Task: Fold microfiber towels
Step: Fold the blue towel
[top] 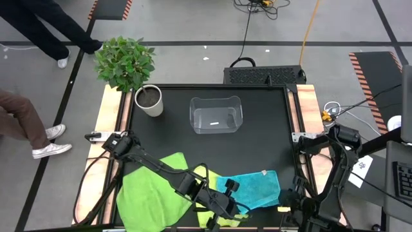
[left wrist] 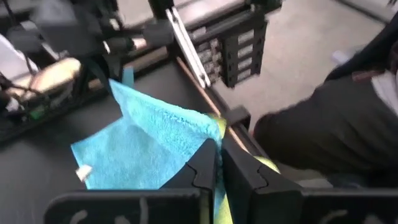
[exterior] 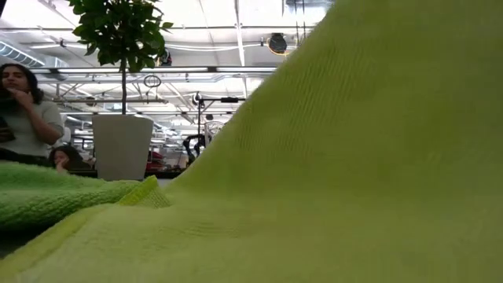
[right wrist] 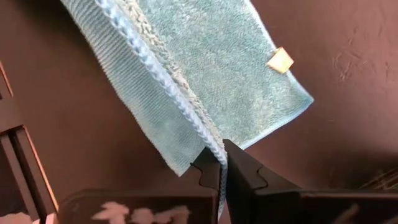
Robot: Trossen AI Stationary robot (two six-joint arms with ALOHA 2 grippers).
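Turquoise towel (top: 254,190) near desk's front edge, right gripper (right wrist: 222,163) & left gripper (left wrist: 219,163) each pinched on a corner; thin grips, so uneven pull could slip one.

Grey floor (top: 193,26) with hazard-striped mats (top: 111,8) (cables trailing), and ceiling strip lights (exterior: 196,71) overhead.

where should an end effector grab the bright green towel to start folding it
Probably at an outer corner of the bright green towel, coming down from above on the table's left side. It lies mostly flat and spread there, with that edge bare, while its inner side is covered by the left arm and overlapped by the pale yellow-green towel. A thin flat cloth suits a pinch at a corner.
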